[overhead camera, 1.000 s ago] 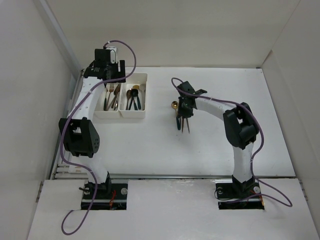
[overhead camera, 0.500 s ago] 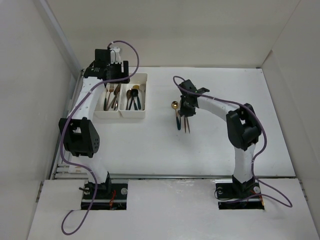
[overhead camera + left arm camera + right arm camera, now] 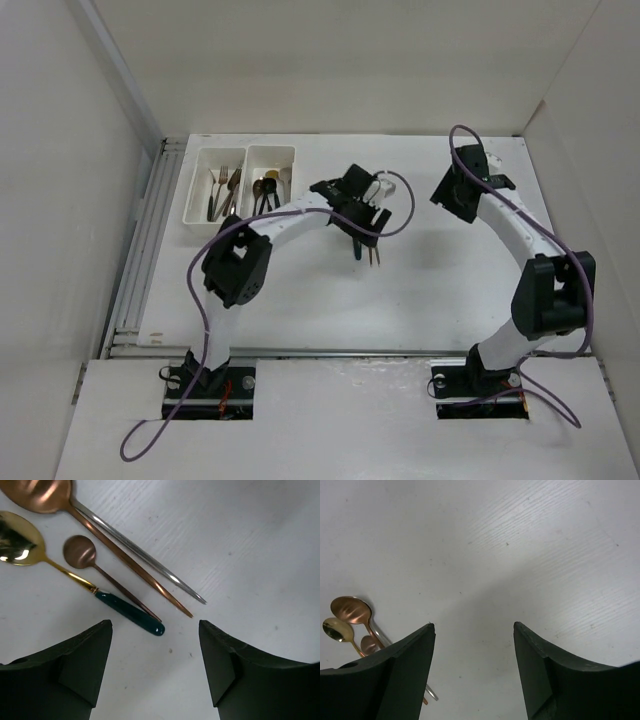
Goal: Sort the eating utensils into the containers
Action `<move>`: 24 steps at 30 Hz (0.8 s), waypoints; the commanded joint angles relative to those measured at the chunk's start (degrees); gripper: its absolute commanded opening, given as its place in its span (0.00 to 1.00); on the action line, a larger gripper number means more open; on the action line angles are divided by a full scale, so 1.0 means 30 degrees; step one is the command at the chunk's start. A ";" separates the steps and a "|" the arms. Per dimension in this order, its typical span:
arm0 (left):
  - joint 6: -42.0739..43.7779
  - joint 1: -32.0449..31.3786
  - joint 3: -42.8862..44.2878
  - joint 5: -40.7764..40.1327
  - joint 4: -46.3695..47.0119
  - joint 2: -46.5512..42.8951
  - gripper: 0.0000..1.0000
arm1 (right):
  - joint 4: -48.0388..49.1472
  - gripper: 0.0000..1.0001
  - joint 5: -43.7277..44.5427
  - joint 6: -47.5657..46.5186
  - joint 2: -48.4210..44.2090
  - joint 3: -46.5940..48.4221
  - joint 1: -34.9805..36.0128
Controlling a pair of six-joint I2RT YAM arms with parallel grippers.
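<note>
The left gripper (image 3: 155,624) stands wide open with nothing held; its dark fingers (image 3: 85,665) hang above bare table (image 3: 450,290), touching none of the cutlery. In the left wrist view four loose pieces fan out toward 10 and 11 o'clock from the gap. These are a large copper spoon (image 3: 35,495), a gold spoon (image 3: 15,540) whose dark teal handle ends just at the gap, a small copper spoon (image 3: 80,552) lying against that handle, and a silver handle (image 3: 140,550) pressed along the copper one, its head not visible. The right gripper (image 3: 473,625) is likewise spread open and empty. Only white tabletop lies between its fingers (image 3: 545,675), and the same spoons show well apart at 8 o'clock in its view. From above, the left arm (image 3: 290,215) reaches across to the table's middle and covers most of the loose group, while the right gripper sits toward 2 o'clock. At 10 o'clock the joined white containers stand with their front edge partly covered by the left arm: the left tray (image 3: 220,151) holds forks (image 3: 222,188), and the right tray (image 3: 270,150) holds spoons (image 3: 265,192).
</note>
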 commanded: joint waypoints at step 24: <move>-0.1519 -0.0276 -0.0983 -0.4414 -0.0638 0.2967 0.32 | 0.0938 0.67 0.0033 -0.1076 -0.4798 -0.1827 -0.0803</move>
